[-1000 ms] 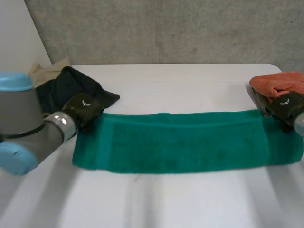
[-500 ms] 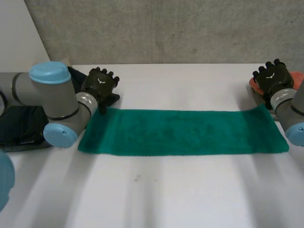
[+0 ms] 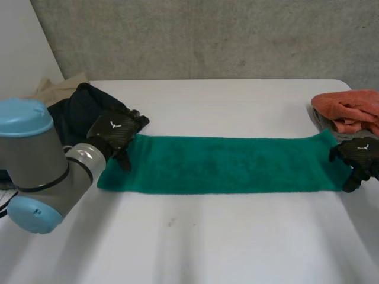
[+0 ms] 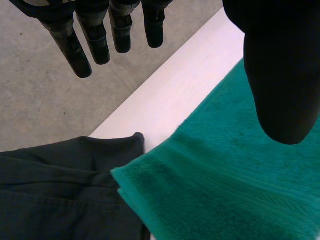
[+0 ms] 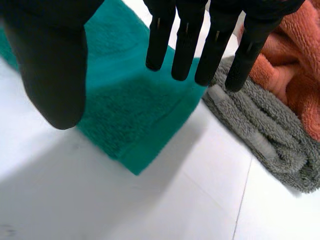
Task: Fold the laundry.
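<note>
A green towel [image 3: 225,163] lies flat on the white table [image 3: 237,236] as a long folded strip. My left hand [image 3: 115,131] hovers over its left end by the far corner. In the left wrist view its fingers [image 4: 100,40] are straight and the thumb is spread, with the towel corner [image 4: 150,185] below and nothing held. My right hand [image 3: 358,155] is at the right end. In the right wrist view its fingers [image 5: 187,40] are straight above the towel's near corner [image 5: 130,115], holding nothing.
A dark garment [image 3: 89,106] [image 4: 55,195] lies against the towel's left end, with beige cloth [image 3: 59,86] behind it. An orange towel [image 3: 349,109] [image 5: 300,65] sits on a grey towel [image 5: 260,125] just beyond the right end. The near half of the table is bare.
A second ago both hands were at the towel's far corners. They then lifted away open, and have now come back down over the towel's two ends. The towel has lain still since.
</note>
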You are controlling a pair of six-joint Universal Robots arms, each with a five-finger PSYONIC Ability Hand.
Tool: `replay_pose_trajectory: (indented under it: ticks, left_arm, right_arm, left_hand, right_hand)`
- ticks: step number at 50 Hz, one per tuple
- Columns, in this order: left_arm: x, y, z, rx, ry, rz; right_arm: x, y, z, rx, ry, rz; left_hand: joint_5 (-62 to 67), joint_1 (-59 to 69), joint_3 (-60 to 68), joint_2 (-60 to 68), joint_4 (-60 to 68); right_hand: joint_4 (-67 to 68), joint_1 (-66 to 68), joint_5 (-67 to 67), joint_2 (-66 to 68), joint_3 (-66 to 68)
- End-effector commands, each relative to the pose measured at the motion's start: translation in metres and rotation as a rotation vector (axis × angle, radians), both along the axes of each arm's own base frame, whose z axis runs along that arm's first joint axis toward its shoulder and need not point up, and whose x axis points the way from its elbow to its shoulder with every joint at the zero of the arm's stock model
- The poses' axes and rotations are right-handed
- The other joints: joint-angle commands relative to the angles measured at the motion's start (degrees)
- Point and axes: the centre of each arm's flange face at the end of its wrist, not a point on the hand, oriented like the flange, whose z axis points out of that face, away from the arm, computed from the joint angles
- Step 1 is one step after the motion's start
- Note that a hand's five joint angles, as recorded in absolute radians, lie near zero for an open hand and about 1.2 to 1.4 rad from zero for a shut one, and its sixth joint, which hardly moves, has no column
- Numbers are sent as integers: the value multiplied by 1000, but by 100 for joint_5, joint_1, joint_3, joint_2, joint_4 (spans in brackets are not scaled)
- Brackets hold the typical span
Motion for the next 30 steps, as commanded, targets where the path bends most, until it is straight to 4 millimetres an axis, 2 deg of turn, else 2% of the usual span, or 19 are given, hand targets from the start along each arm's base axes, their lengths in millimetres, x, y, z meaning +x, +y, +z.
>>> replay_pose_trajectory:
  ticks: [1,3,6,10,11,14,16,17,18,19,26,30]
  left_arm:
    - [0,1,-2,-3,-1,-3]
    - [0,1,1,-9,1,-3]
    - [1,1,4,-17,5,-1]
    - [1,3,10,-32,11,-1]
    - [2,4,13,-38,13,0]
    - [2,6,16,-44,15,-1]
    - [3,8,21,-54,19,-3]
    - [3,9,22,-58,21,-3]
    - [4,10,23,-59,23,-2]
    - [4,11,24,-60,25,-2]
    - [3,17,24,-28,73,-5]
    - [3,18,24,-11,93,-1]
  right_arm:
    - [-5,-16,-19,-44,20,-11]
    - [-10,-20,-22,-38,23,-25]
    - [-20,-24,-20,-40,31,-60]
    - [-48,-27,-18,-46,52,-136]
    - [-61,-29,-15,-55,57,-160]
    - [-78,-31,0,-96,67,-182]
    - [-80,-29,7,-113,65,-169]
    - [-79,-29,9,-117,57,-156]
    - [-73,-24,10,-110,22,-115]
    - [-70,-22,10,-105,3,-92]
    - [-52,-12,9,-68,-122,10]
    - [-42,-11,9,-63,-128,33]
  left_hand:
    - [-285,-128,-200,-158,-149]
    - [-285,-128,-200,-158,-149]
    - [-285,-128,-200,-158,-149]
    - [-285,-128,-200,-158,-149]
    - [-285,-128,-200,-158,-149]
    - [-285,-128,-200,-158,-149]
    - [-285,-128,-200,-158,-149]
    - [-285,-128,-200,-158,-149]
    - [-285,-128,-200,-158,-149]
    - [-285,-128,-200,-158,-149]
    - [-285,-128,-200,-158,-149]
    - [-285,-128,-200,-158,-149]
  right_hand:
    - [3036,3032,3022,3040,3036]
    - [4743,4740,4729,4748,4744]
    - [4751,4747,4737,4756,4752]
    - [4751,4747,4737,4756,4752]
    - [4751,4747,4737,4756,4752]
    - [4751,4747,4737,4756,4752]
    - [4751,4747,4737,4756,4752]
    - [3408,3405,3394,3413,3409]
    - [231,227,217,235,231]
    - [-584,-587,-598,-579,-583]
    - [-609,-613,-623,-604,-609]
    - [-374,-378,-388,-370,-374]
